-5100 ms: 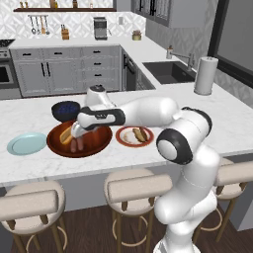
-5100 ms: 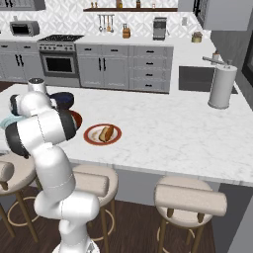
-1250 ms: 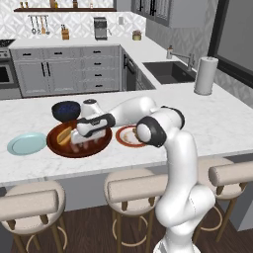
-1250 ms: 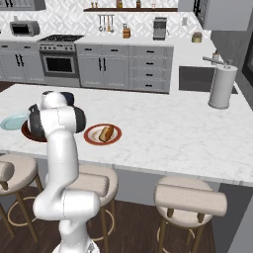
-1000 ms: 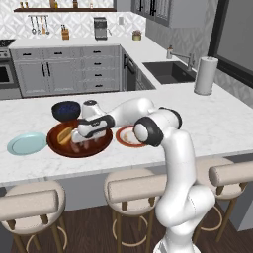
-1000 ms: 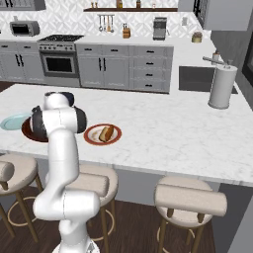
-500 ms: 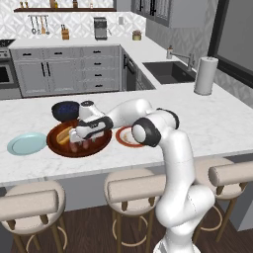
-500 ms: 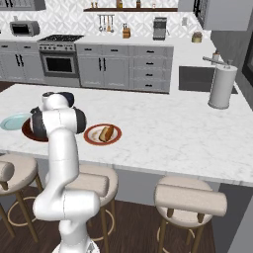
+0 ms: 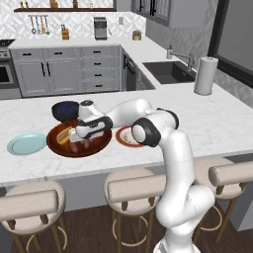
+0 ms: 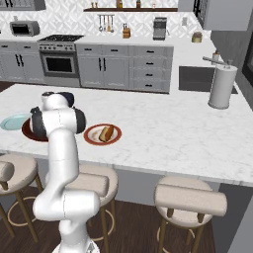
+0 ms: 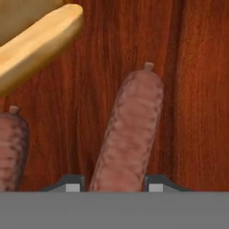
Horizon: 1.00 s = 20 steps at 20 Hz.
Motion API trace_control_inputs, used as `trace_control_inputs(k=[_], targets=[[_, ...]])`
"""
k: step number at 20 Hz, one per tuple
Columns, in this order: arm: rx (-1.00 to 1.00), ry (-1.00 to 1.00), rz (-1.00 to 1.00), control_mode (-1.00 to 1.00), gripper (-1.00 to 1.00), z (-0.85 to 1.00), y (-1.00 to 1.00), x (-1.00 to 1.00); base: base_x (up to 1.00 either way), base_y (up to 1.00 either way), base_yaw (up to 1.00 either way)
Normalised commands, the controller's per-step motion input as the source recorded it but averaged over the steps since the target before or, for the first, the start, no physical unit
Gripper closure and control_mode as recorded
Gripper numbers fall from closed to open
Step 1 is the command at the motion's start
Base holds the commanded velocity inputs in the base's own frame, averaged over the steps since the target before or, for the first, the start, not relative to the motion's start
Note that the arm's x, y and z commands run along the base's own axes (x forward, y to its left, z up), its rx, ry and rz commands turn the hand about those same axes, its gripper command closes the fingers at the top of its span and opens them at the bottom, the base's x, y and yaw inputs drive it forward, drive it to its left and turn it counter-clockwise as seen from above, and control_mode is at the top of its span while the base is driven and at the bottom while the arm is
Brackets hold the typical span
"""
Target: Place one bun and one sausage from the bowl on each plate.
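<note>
The wooden bowl (image 9: 102, 144) sits on the counter between the pale blue plate (image 9: 27, 143) and the red-rimmed white plate (image 9: 123, 136). My gripper (image 9: 79, 140) reaches down into the bowl. In the hand view my gripper (image 11: 114, 184) has its fingertips (image 11: 74, 184) pressed to both sides of a brown sausage (image 11: 132, 129) that lies on the bowl's wooden floor (image 11: 192, 89). A second sausage (image 11: 11, 147) lies to the left and a bun (image 11: 36, 40) at the upper left. The red-rimmed plate (image 10: 91, 136) carries a bun (image 10: 106, 133). The pale blue plate (image 10: 12, 121) is bare.
A dark blue bowl (image 9: 65, 109) stands just behind the wooden bowl. A paper towel roll (image 9: 205, 75) stands far right by the sink (image 9: 170, 71). Stools line the counter's near edge.
The jaws have drawn in from wide open until they meet the sausage's sides. The hand has stayed at about the same height in the bowl.
</note>
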Motion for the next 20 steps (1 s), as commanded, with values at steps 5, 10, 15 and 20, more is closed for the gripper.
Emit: trace_control_inputs(k=[5, 10, 15, 20], targets=[[0.00, 0.00, 0.00, -1.00, 1.00, 0.67, -0.08, -0.08, 0.00, 0.00, 0.00], [0.00, 0.00, 0.00, -1.00, 1.00, 0.70, -0.40, -0.17, 0.00, 0.00, 0.00], [0.00, 0.00, 0.01, -1.00, 1.00, 0.27, -0.94, -0.09, 0.00, 0.00, 0.00], [0.00, 0.01, 0.06, -1.00, 1.00, 0.12, -1.00, 0.09, 0.00, 0.00, 0.00]])
